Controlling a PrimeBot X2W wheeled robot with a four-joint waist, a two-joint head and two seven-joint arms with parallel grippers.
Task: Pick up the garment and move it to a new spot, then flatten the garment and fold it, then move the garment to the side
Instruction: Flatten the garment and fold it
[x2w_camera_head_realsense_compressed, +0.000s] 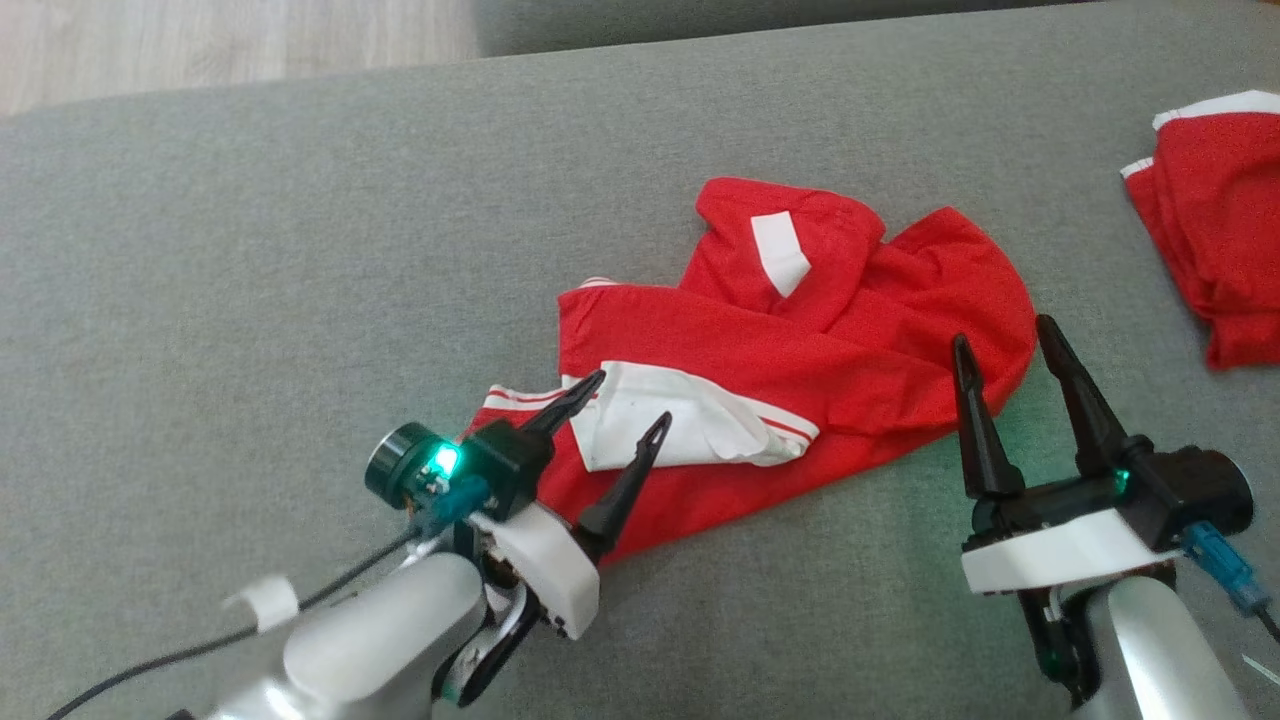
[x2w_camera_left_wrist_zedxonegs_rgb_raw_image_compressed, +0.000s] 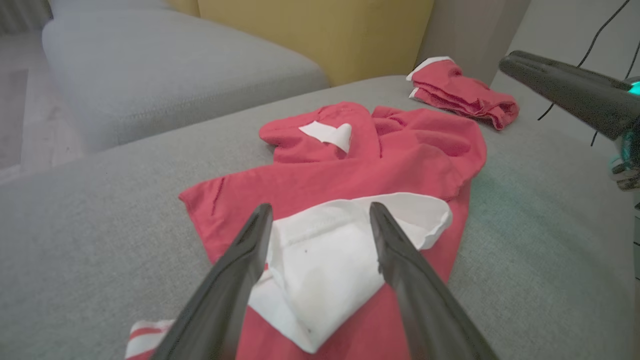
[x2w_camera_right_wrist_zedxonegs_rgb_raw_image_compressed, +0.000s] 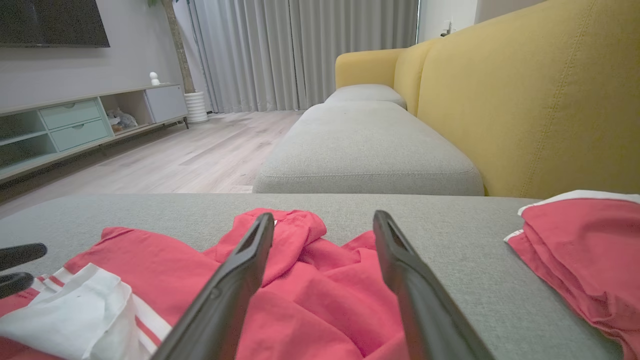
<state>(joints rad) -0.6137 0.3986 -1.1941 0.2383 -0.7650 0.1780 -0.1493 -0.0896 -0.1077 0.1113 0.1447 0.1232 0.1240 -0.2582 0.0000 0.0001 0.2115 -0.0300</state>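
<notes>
Left gripper (x2w_camera_head_realsense_compressed: 632, 397) overlaps garment (x2w_camera_head_realsense_compressed: 850, 330); red pile (x2w_camera_head_realsense_compressed: 1215, 220) cut off.

Soft cloth on coarse weave.
Red garment (x2w_camera_head_realsense_compressed: 880, 350) thin, matt, creased cloth; grey sofa seat (x2w_camera_head_realsense_compressed: 300, 250) rough woven fabric; dark fingers (x2w_camera_head_realsense_compressed: 985, 440) matt, seemingly plastic; floor (x2w_camera_right_wrist_zedxonegs_rgb_raw_image_compressed: 200, 155) pale smooth wood.

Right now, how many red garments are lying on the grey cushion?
2. The crumpled garment lies in the middle of the grey cushion. The folded garment sits at the head view's right edge, partly cut off; more may lie beyond it.
</notes>
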